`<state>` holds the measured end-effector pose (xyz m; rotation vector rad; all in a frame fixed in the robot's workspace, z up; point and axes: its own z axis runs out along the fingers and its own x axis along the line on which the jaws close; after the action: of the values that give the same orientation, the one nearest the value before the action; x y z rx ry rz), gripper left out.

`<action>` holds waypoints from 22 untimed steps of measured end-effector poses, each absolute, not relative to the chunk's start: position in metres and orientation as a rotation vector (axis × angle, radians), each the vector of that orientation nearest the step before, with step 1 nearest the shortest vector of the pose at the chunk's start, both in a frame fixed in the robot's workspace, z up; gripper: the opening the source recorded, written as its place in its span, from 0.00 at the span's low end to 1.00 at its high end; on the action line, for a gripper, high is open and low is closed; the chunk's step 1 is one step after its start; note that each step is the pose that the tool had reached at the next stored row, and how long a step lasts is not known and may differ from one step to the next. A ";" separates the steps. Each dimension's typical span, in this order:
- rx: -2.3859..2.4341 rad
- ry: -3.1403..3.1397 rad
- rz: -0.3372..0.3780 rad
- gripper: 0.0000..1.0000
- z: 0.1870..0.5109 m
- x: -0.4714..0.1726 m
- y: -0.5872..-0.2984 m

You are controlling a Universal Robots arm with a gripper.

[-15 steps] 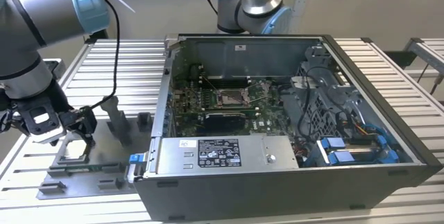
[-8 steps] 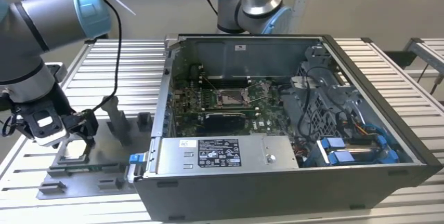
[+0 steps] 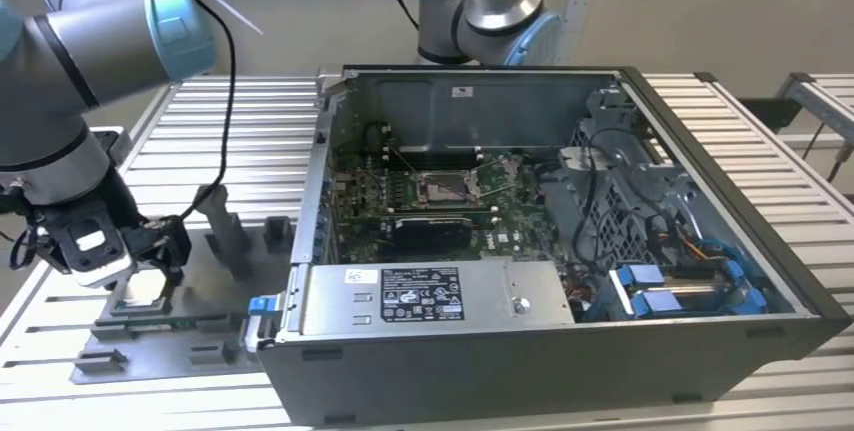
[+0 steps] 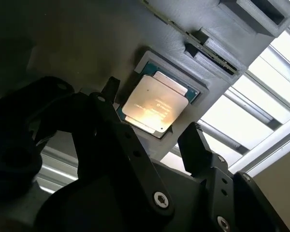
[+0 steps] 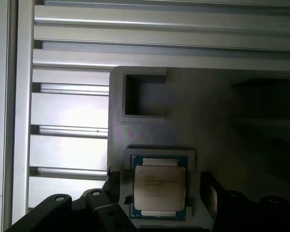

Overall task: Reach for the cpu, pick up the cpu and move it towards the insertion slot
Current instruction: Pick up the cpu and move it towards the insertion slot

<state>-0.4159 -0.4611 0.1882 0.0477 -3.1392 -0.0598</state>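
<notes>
K: Slatted metal table [image 3: 747,141] carried the open case [image 3: 534,351] in the exterior view. Grey tray [image 3: 147,361] sat at that view's left, with the gripper [image 3: 140,276] low over it. Slot [image 3: 445,188] lay on the board inside the case, well apart from the gripper.

M: And the cpu?

K: Second wrist view: cpu [image 4: 154,104] lay flat in a tray pocket, silver top up. Fingers [image 4: 198,145] stood apart, one on each side, neither touching the cpu as far as I could tell. Nothing was held.

M: Did the first wrist view agree?

K: Yes. Cpu sat about midway between the fingers, its edges roughly square to them.

M: Judgement: reach was nearly done, grasp was not. A good grip wanted the fingers centred, level with the thin edge, and meeting the cpu's sides, not the pocket wall. An uneven close could tilt or jam it.
</notes>
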 end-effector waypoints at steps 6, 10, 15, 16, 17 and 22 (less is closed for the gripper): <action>0.048 -3.139 -0.060 1.00 0.185 -0.416 -0.465; 0.048 -3.139 -0.060 1.00 0.184 -0.416 -0.467; 0.048 -3.139 -0.061 1.00 0.184 -0.416 -0.467; 0.048 -3.139 -0.062 1.00 0.185 -0.416 -0.467; 0.048 -3.139 -0.062 1.00 0.186 -0.416 -0.467; 0.048 -3.139 -0.066 1.00 0.192 -0.416 -0.467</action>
<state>-0.4162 -0.4673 0.1917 0.0477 -3.1395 -0.0660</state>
